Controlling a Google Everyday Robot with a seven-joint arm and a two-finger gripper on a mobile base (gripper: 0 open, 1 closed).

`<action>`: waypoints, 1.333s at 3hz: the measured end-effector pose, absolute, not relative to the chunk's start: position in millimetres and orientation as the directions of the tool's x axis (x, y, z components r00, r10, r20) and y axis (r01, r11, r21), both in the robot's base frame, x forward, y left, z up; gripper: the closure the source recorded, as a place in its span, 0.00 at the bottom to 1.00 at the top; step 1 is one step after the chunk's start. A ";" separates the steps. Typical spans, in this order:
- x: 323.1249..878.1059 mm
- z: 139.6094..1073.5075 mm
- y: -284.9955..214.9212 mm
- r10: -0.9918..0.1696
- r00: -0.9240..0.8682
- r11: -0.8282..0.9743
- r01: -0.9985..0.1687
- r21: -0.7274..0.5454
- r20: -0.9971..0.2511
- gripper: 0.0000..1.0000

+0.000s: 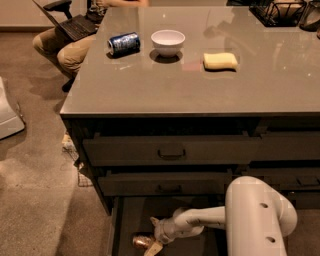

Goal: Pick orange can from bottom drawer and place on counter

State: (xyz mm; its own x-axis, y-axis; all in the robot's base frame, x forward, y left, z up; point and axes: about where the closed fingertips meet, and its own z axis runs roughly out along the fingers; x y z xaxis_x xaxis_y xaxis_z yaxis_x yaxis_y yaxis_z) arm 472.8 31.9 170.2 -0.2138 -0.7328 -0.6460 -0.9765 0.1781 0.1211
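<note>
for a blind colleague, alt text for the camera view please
A white robot arm reaches into the open bottom drawer, its gripper at an orange can lying there. On the counter above: a blue can on its side, a white bowl, a yellow sponge.

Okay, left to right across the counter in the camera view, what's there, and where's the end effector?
Blue can, white bowl, yellow sponge, wire rack. The end effector is in the bottom drawer, beside the orange can.
</note>
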 end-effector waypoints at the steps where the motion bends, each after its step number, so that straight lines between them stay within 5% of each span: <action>1: 475.6 155.3 37.8 -0.726 -0.226 0.187 -0.974 0.130 -0.650 0.00; 2: 476.3 139.6 42.8 -0.724 -0.238 0.190 -0.971 0.144 -0.647 0.19; 4: 470.5 127.4 46.4 -0.699 -0.258 0.180 -0.966 0.185 -0.667 0.73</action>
State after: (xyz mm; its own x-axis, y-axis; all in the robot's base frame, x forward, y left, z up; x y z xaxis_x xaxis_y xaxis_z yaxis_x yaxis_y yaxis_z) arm 470.5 46.4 127.4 -0.2576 -0.6995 -0.6666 -0.9662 0.1800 0.1845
